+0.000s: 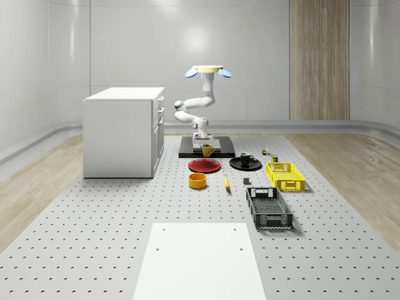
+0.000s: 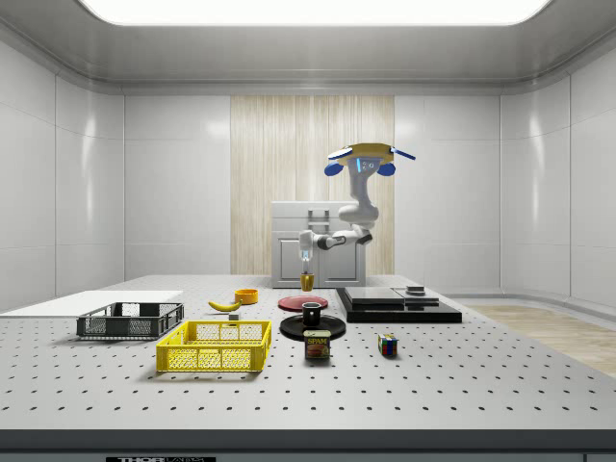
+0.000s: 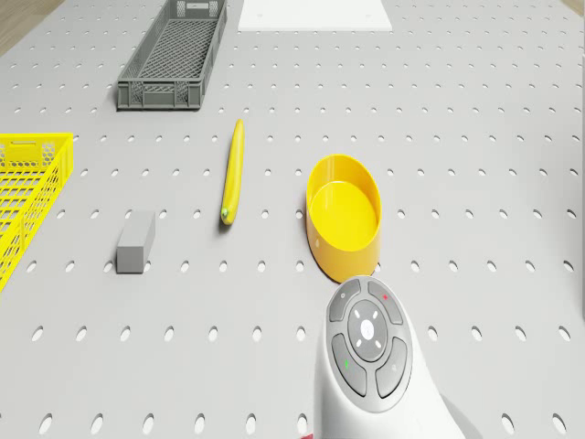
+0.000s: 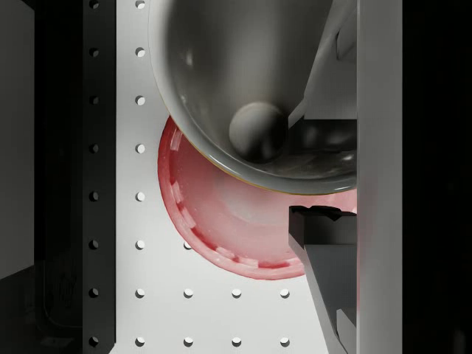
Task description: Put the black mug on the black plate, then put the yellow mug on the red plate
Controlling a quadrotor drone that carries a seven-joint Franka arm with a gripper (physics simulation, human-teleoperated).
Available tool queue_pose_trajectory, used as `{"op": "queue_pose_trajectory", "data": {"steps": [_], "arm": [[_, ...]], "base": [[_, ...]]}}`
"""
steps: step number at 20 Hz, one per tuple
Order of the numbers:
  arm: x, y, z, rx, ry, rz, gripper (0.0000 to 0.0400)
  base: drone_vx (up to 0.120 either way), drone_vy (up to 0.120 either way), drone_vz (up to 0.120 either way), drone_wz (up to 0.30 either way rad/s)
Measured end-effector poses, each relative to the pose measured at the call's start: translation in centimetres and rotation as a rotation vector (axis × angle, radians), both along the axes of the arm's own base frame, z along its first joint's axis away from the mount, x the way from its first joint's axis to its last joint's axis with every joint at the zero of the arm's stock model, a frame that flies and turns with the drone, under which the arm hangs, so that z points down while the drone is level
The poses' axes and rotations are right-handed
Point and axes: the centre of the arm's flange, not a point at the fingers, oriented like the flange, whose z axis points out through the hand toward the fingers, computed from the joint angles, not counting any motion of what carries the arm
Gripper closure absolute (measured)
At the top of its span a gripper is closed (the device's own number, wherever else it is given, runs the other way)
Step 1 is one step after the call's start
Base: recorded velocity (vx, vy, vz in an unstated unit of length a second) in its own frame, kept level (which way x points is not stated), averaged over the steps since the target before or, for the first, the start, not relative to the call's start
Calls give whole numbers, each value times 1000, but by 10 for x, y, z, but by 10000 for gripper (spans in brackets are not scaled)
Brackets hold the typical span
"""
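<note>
above the far end of the perforated table (image 1: 94, 250) your drone (image 1: 207, 70) hovers, over the black platform (image 1: 222, 150) beside the white cabinet (image 1: 122, 131). its arm hangs down and the gripper (image 1: 204, 139) is clamped on the yellow mug (image 1: 207, 150), which hangs clear of the table, above the far edge of the red plate (image 1: 204, 165). from the wrist you look into the mug's open mouth, one finger (image 4: 328, 243) at its rim, with the plate's rim running from about 9 to 5 o'clock beneath.

the black mug (image 1: 245, 159) already sits on the black plate (image 1: 245, 164), just beside the red plate at its 3 o'clock in the whole-scene view.

note the edges: the cabinet stands near the plate at 9 o'clock, the platform edge close at 12, and the yellow bowl (image 1: 198, 180) near at 6. the banana (image 1: 226, 182), small grey block (image 1: 247, 181), yellow crate (image 1: 285, 175) and grey crate (image 1: 269, 207) lie toward 4 and 5 o'clock. open table runs toward the white panel (image 1: 197, 259).
</note>
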Motion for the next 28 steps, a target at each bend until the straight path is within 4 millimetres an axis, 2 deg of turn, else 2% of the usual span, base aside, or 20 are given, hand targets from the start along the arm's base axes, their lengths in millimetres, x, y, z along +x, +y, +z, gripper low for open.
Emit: {"op": "queue_pose_trajectory", "data": {"steps": [6, 20, 21, 23, 25, 28], "arm": [[0, 11, 11, 0, 0, 0, 300], [0, 15, 59, 0, 0, 0, 300], [0, 15, 61, 0, 0, 0, 234], [0, 15, 62, 0, 0, 0, 142], [0, 15, 60, 0, 0, 0, 86], [0, 15, 51, 0, 0, 0, 41]], "base": [[0, 0, 0, 0], [0, 0, 0, 0], [0, 0, 0, 0], [0, 0, 0, 0], [0, 0, 0, 0], [0, 0, 0, 0]]}}
